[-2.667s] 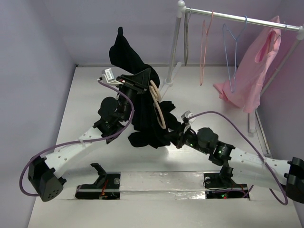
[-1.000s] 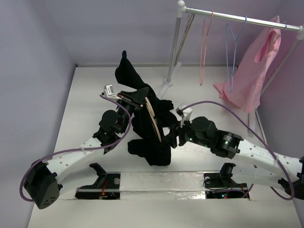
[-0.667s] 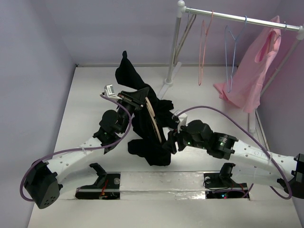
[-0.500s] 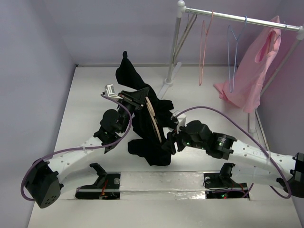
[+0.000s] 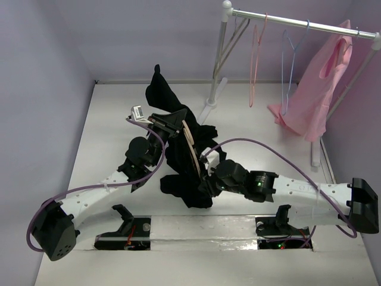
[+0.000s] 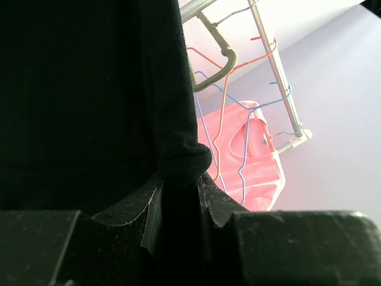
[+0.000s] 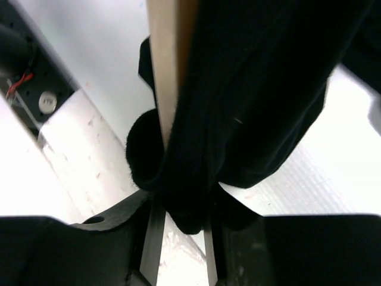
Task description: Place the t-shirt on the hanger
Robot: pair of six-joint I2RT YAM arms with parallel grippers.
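Note:
The black t-shirt hangs bunched over the tan wooden hanger, with one end sticking up at the back. My left gripper holds the top of the bundle above the table. In the left wrist view it is shut on a fold of the t-shirt. My right gripper is at the shirt's lower edge. In the right wrist view it is closing on black cloth, just beside the hanger's arm.
A clothes rack stands at the back right with grey, pink and blue wire hangers and a pink garment. Its post stands close behind the shirt. Purple walls close in the left and back.
My right arm has reached left and closed in on the shirt's lower edge. Earlier the left gripper lowered and turned the shirt and hanger; over the last second it has held still.

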